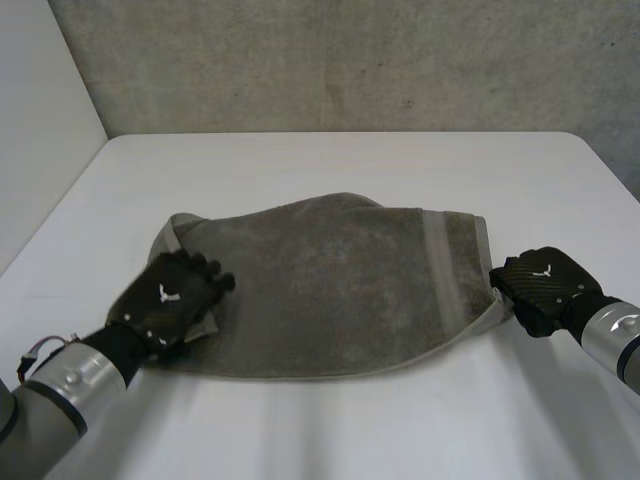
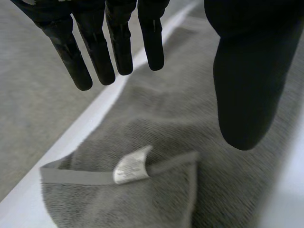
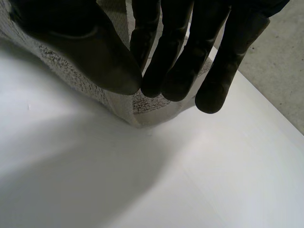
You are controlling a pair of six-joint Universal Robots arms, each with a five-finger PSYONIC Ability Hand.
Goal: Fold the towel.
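Fingers [image 2: 121, 47] of the left hand [image 1: 165, 300] hang straight and spread over the towel [image 1: 330, 280] at its turned-over left corner; its label [image 2: 132, 166] is unreadable. On the right hand [image 1: 545, 285], fingers [image 3: 175, 71] pinch the right corner against the thumb. The towel lies mid-worktop [image 1: 330, 430]; grey wall [image 1: 350, 60] behind.

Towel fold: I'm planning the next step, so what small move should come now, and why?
Probably send the left hand to grasp the near left corner, while the right hand draws its corner outward to the right. Its fingers and thumb pinch the right corner of the towel, which lies spread wide on the table, while the left hand hovers open over the left end.
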